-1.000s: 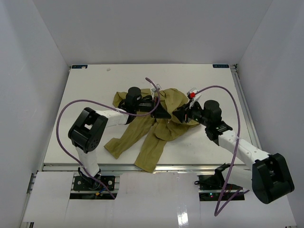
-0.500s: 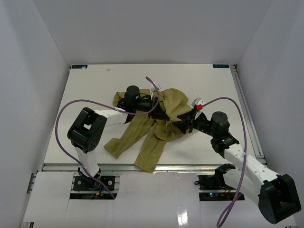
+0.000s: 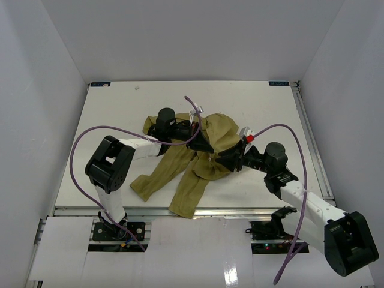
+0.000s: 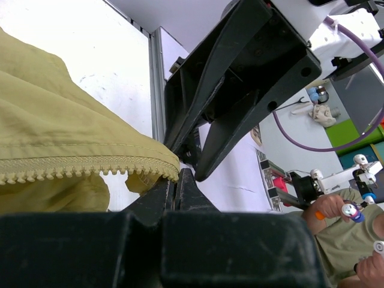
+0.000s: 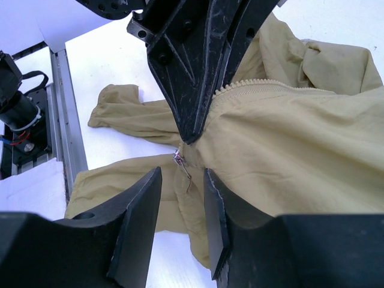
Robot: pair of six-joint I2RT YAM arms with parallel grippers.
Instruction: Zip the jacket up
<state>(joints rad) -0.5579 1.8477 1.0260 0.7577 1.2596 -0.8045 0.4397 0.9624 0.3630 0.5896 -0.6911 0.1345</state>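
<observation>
The olive-green jacket (image 3: 195, 162) lies crumpled mid-table, its sleeves trailing toward the near edge. My left gripper (image 3: 210, 146) is shut on the jacket's edge (image 4: 171, 171), right at the end of the row of zipper teeth (image 4: 78, 171). My right gripper (image 3: 227, 158) faces it from the right. In the right wrist view its fingers (image 5: 141, 204) stand open on either side of the small metal zipper pull (image 5: 183, 165), which hangs free just below the left gripper's tip (image 5: 191, 135). The pull touches neither finger.
Purple cables (image 3: 84, 144) loop over both arms. An aluminium rail (image 3: 180, 210) runs along the table's near edge, and another (image 3: 309, 138) along its right side. White walls close in the table on three sides.
My right arm drew back to the right and then came in again toward the jacket. Its jaws stand narrower than half a second ago. The left arm has shifted slightly.
</observation>
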